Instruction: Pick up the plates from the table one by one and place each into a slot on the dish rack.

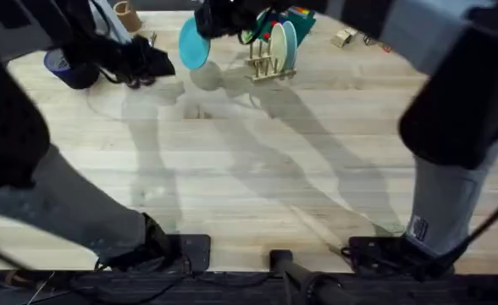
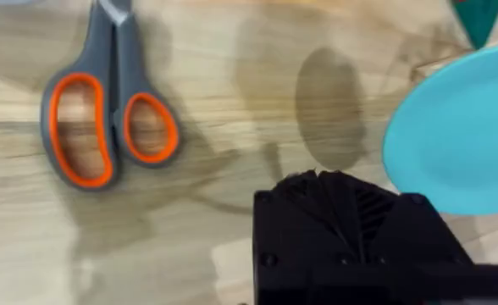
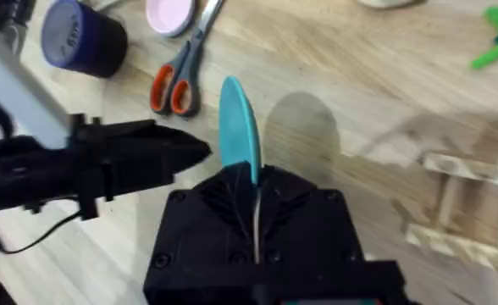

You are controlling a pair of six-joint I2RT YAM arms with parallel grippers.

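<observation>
My right gripper (image 1: 208,30) (image 3: 253,182) is shut on the edge of a light blue-teal plate (image 1: 194,42) (image 3: 239,127), holding it upright above the table (image 1: 274,169), left of the dish rack (image 1: 270,68) (image 3: 469,203). A cream plate (image 1: 277,44) and a pale blue plate (image 1: 290,42) stand in the rack's slots. The left gripper (image 1: 166,63) (image 2: 334,182) (image 3: 194,152) hovers shut and empty just left of the held plate (image 2: 461,135).
Grey scissors with orange handles (image 2: 105,127) (image 3: 177,80) lie under the left arm. A dark blue cup (image 1: 67,68) (image 3: 84,38) and a pink disc (image 3: 171,13) sit at the far left. A green holder (image 1: 300,19) stands behind the rack.
</observation>
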